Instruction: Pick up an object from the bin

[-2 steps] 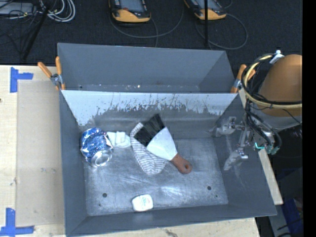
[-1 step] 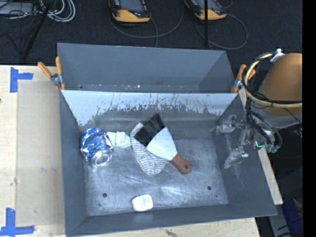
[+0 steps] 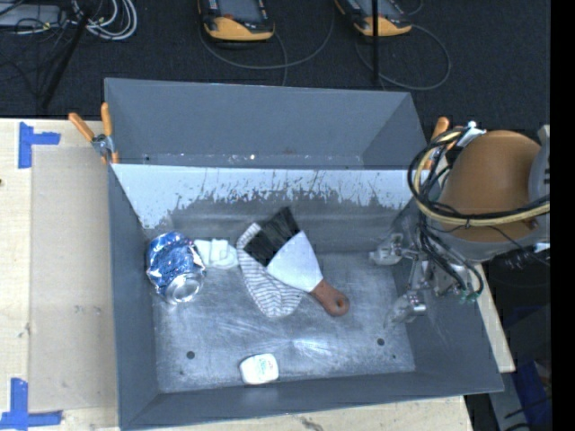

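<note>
Bin (image 3: 269,133) holds crushed can (image 3: 176,266), cloth (image 3: 269,294), brush (image 3: 301,266), white block (image 3: 259,367); pincer (image 3: 398,282) spread, empty, rightward.

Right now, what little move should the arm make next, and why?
Probably shift the pincer left in the picture, toward the brown brush handle. The pincer sits over bare bin floor near the right wall, with nothing between its fingers, and that handle is the nearest thing. The striped cloth and crushed blue can lie further left.

Blue-silver can (image 3: 175,268), striped grey cloth (image 3: 268,293), white lump (image 3: 260,367), grey bin (image 3: 269,124)
</note>
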`<state>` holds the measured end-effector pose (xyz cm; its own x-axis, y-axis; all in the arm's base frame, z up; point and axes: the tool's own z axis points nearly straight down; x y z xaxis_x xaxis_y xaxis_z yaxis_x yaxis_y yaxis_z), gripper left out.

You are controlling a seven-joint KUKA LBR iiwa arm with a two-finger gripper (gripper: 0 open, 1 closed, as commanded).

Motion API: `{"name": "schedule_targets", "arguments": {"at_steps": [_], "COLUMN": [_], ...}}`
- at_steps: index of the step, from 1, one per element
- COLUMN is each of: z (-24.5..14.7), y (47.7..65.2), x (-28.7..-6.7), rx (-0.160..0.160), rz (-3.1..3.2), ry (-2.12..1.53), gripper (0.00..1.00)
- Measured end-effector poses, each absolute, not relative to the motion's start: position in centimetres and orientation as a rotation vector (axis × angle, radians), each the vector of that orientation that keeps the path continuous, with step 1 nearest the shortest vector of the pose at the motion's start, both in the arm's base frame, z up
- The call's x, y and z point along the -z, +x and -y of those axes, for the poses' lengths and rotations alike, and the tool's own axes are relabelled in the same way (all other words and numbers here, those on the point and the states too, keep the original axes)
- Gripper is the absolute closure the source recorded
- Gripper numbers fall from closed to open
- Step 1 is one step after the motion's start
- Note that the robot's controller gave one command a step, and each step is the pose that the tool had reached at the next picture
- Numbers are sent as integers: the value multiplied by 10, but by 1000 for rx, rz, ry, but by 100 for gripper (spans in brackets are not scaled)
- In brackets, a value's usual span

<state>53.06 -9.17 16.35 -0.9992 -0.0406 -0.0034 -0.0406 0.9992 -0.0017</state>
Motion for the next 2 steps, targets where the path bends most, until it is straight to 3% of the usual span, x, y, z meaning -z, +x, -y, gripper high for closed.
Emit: {"name": "schedule_targets", "arguments": {"at_steps": [1, 2], "z": [50, 9], "y": [556, 560], "x": [-153, -81], "rx": [-1, -3], "rz": [-3148, -3116], "ry": [-77, -246], "gripper": [0, 100]}}
